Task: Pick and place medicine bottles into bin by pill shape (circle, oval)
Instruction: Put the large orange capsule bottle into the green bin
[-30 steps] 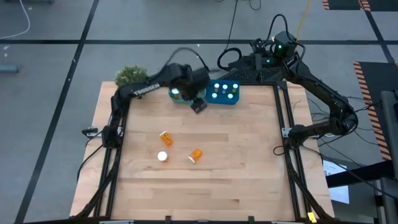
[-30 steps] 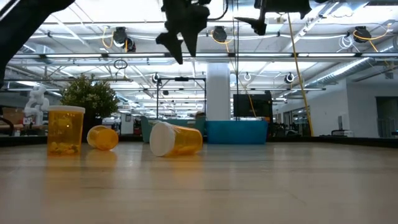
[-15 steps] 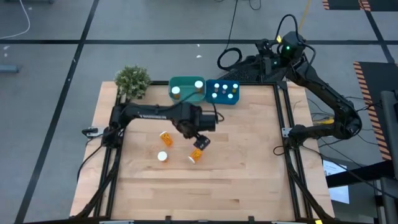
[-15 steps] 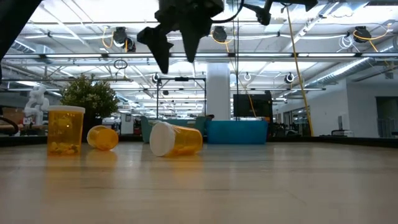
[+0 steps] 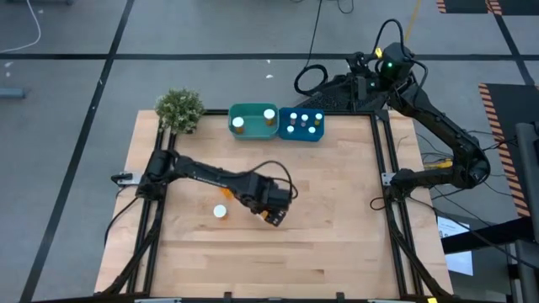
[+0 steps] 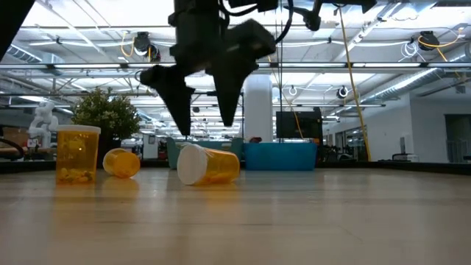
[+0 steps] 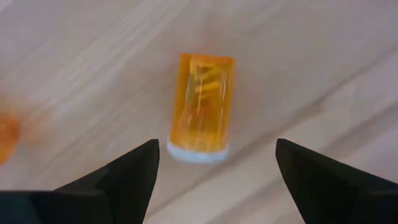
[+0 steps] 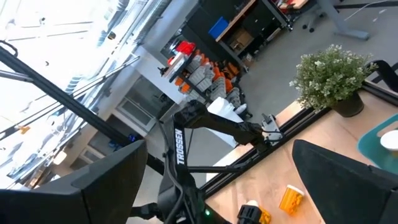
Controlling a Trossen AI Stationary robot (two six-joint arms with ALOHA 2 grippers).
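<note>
Left gripper (image 7: 214,155), fingers spread, is hovering over a lying bottle (image 7: 201,106) at desk (image 5: 337,210) centre. Seven bottles are sitting in the bins (image 5: 278,133); three are waiting.

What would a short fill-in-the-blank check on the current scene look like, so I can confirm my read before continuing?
1. The left gripper hovers with its fingers ____ over a translucent orange medicine bottle lying on its side.
2. That bottle's round cap is ____ in colour.
3. The teal tub holds ____ white-capped bottles.
4. The small green potted plant stands at the table's far ____ corner, seen from above.

Missing words: open; white; two; left
</note>
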